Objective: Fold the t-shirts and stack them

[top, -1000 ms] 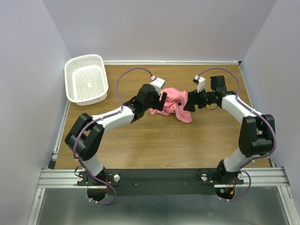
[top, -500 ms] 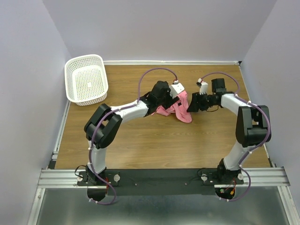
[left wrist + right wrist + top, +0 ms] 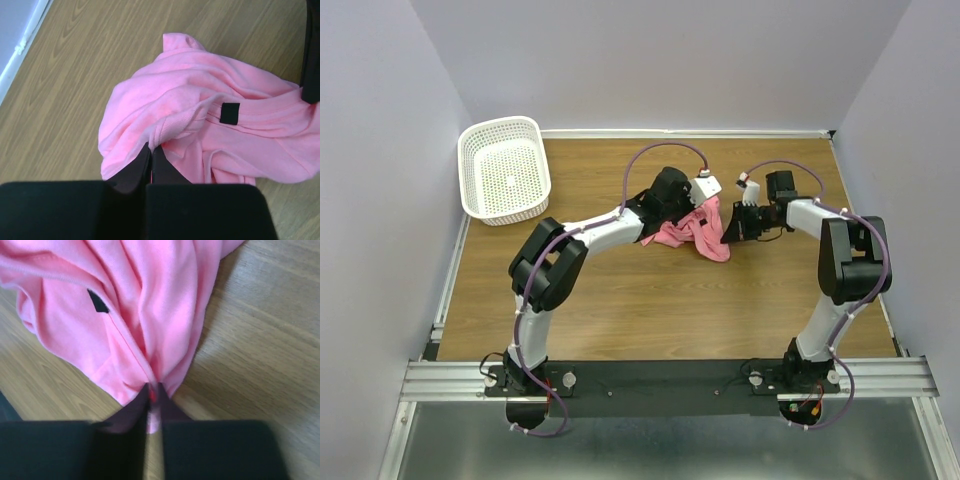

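t-shirt (image 3: pixel 682 235) crumpled centrally, basket (image 3: pixel 506 209) well apart

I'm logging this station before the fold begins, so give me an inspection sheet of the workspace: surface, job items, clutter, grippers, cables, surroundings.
Surface: wooden table, no spills seen.
Job's things: one pink t-shirt, crumpled mid-table, unfolded, dark label showing.
Clutter: white basket at the far left corner, empty.
Grippers: left gripper shut on a t-shirt fold; right gripper shut on bunched fabric at the other side.
Cables: purple cables arch over both wrists.
Surroundings: plain pale walls on three sides; nothing else seen.
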Motion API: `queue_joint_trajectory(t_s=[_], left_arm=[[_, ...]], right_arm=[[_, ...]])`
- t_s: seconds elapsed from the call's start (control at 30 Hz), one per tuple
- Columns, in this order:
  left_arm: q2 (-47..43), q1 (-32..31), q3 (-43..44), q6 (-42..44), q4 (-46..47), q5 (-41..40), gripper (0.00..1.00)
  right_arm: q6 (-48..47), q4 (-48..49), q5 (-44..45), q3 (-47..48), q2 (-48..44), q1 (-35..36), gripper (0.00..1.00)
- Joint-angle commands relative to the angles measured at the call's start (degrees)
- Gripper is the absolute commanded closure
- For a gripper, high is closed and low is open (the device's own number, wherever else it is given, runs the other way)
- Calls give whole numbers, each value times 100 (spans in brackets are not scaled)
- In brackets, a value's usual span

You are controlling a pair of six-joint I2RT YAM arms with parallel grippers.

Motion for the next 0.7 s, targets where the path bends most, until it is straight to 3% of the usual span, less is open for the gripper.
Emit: queue_joint_trajectory(t_s=[0.0,0.1,0.23,0.37,0.53,0.67], left_arm=[[45,-33,108,-137,-79,221,100],[-218,-33,3,-295,18,265,100],[-921,-33,-313,-506,343,581,100],[-1844,-76,-393,-840,440,1389,100],[-2722,-761,-148,-1131,624,1689,100],[-3084,-1429,467,-1341,764,1601,100]], right_arm=[[97,-168,-268,229,-110,-8,99],[-34,-370,-286,352,-364,-17,99],[-421,-449,521,545,-1408,-17,99],[-851,-668,1372,1002,-2437,-8,100],[-1107,-1038,2174,2117,-3545,-8,99],[-1151,-1161,2876,3670,-3871,-8,99]])
